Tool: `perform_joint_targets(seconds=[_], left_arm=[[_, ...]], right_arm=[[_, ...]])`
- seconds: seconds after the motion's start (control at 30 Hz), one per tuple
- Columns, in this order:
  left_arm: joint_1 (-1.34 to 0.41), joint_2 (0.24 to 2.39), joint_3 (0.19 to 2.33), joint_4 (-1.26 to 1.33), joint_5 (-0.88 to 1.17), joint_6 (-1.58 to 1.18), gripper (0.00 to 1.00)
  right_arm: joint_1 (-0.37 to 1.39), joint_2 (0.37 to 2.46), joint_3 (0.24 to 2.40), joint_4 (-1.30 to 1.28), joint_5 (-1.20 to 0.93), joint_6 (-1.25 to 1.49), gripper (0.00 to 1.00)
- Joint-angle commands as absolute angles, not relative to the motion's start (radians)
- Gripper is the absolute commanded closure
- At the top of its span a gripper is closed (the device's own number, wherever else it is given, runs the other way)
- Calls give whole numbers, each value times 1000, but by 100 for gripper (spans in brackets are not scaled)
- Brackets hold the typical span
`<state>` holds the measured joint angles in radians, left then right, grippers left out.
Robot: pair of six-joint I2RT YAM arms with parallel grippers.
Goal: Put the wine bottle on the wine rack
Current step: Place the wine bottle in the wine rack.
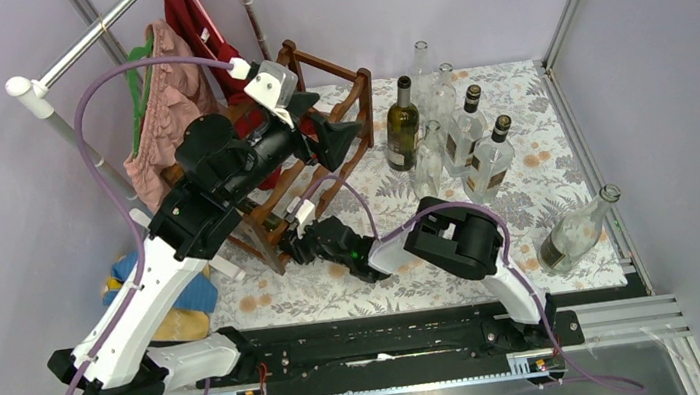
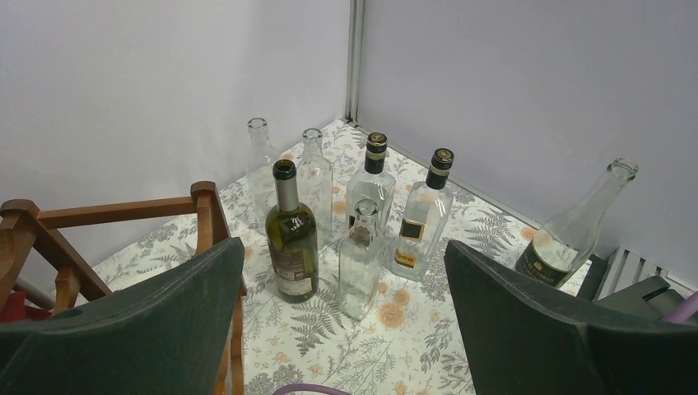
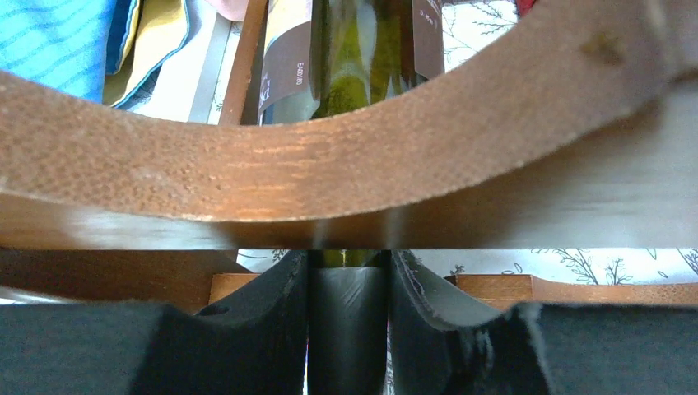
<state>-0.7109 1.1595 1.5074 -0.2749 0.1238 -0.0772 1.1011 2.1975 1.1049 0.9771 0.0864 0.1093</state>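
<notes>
Right gripper [image 3: 347, 284] pinches wine bottle [image 3: 350, 74] neck; wine rack [image 3: 329, 181] rail at 12 o'clock could snag it. Left gripper [image 2: 342, 247] gapes wide, empty.

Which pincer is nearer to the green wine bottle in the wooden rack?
Right. The right pincer is closed on the neck of the wine bottle, low at the near side of the wine rack. The left pincer is open above the rack's top.

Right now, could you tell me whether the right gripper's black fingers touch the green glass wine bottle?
Touching. The right wrist view shows the right gripper's fingers pressed against the wine bottle's dark neck, no gap either side.
</notes>
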Motion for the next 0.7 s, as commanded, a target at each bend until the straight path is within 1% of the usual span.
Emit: perform_joint_targets(seconds=[0.0,0.07,0.17,0.33,0.47,0.67], left_arm=[[-698,1161,1540,-274,143,-84,2],[-696,1161,1541,-275,145,-84,2],[-691,1162,1542,-273,149,-86,2],[-689,1166,1544,-269,156,-87,2],[-688,1166,1546,-268,159,-92,2],[-686,1158,1538,-254,167,-110,2]], right_arm=[[1112,2181,1188,1275,136,65,63],[1112,2183,1186,1278,136,57,54],[1112,2182,1183,1276,138,50,45],[1111,2173,1172,1287,133,39,36],[1111,2152,1134,1337,121,8,28],[1111,2100,1032,1387,77,-72,23]])
